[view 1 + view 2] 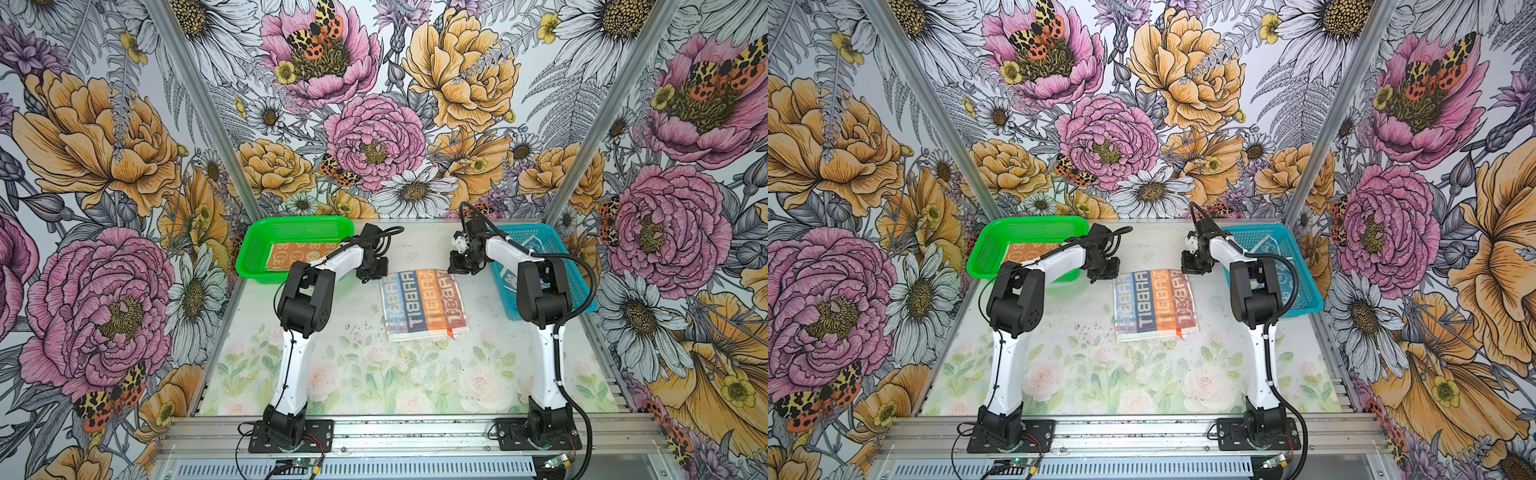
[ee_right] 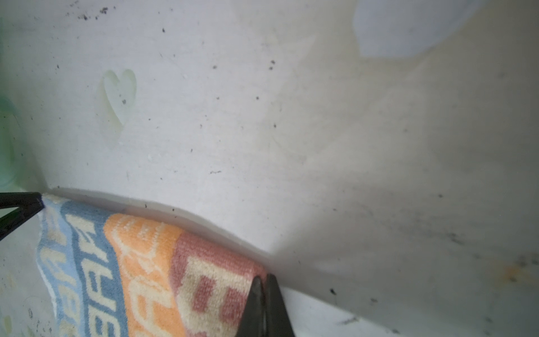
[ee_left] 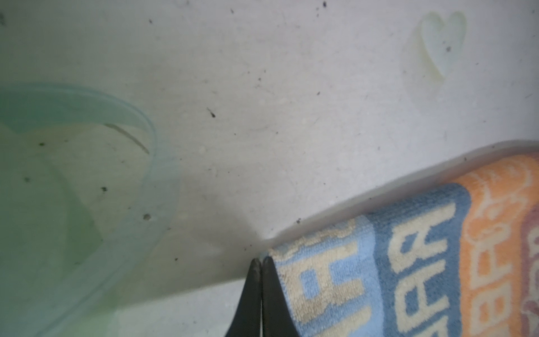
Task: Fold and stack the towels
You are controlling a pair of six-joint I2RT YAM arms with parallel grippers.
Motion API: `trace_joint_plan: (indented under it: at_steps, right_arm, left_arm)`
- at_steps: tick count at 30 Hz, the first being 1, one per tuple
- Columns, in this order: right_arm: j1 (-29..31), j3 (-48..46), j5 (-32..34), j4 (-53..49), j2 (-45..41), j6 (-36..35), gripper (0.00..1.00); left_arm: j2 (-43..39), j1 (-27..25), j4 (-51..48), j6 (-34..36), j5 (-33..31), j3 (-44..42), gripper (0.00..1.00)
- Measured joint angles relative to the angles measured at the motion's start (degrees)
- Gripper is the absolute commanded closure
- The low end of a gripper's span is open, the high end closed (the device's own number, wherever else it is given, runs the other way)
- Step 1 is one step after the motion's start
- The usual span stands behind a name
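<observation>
Mid-table (image 1: 340, 332), between the two arms: a folded striped towel (image 1: 424, 303), lettered RABBIT, with an orange tag (image 1: 450, 332) at its near right corner. At the far left corner sits the left gripper (image 3: 260, 262), jaws pressed together on the cloth. At the far right corner is the right gripper (image 2: 266, 280) — likewise closed tight, pinching the terry. Beneath the towel's far edge, a pale shadow in both wrist views. In the green basket (image 1: 291, 220), lying flat, an orange towel (image 1: 299, 254); in the blue basket (image 1: 523, 227) — a blue towel (image 1: 508, 275).
</observation>
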Motion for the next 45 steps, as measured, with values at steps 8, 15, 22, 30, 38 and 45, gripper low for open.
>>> trace_joint_plan:
  at_steps: [8, 15, 22, 30, 38, 45]
  right_arm:
    - [-0.2, 0.0, 0.0, 0.0, -0.1, 0.0, 1.0]
    - [-0.4, 0.0, -0.5, 0.0, -0.3, 0.1, 1.0]
    - [-0.7, -2.4, -1.5, 0.0, -4.5, 0.9, 1.0]
    - [-1.7, -5.9, -2.4, 0.0, -9.8, 1.0, 1.0]
    - [-1.8, -11.8, -3.1, 0.1, -15.4, 1.0, 1.0]
    - [-1.9, -20.3, -3.4, 0.6, -22.4, 1.5, 1.0]
  left_arm:
    - [0.0, 0.0, -0.4, 0.0, 0.9, 2.3, 1.0]
    - [0.0, 0.0, -0.4, 0.0, 0.8, 2.3, 1.0]
    - [-0.1, 0.3, -0.4, 0.3, 0.8, 2.3, 1.0]
    - [-3.6, 0.3, -0.4, 1.4, 0.8, 2.1, 1.0]
    - [-9.9, -0.1, 0.2, 1.7, 0.8, -0.4, 1.0]
    - [-14.6, -1.8, 2.1, 1.2, 0.8, -9.6, 1.0]
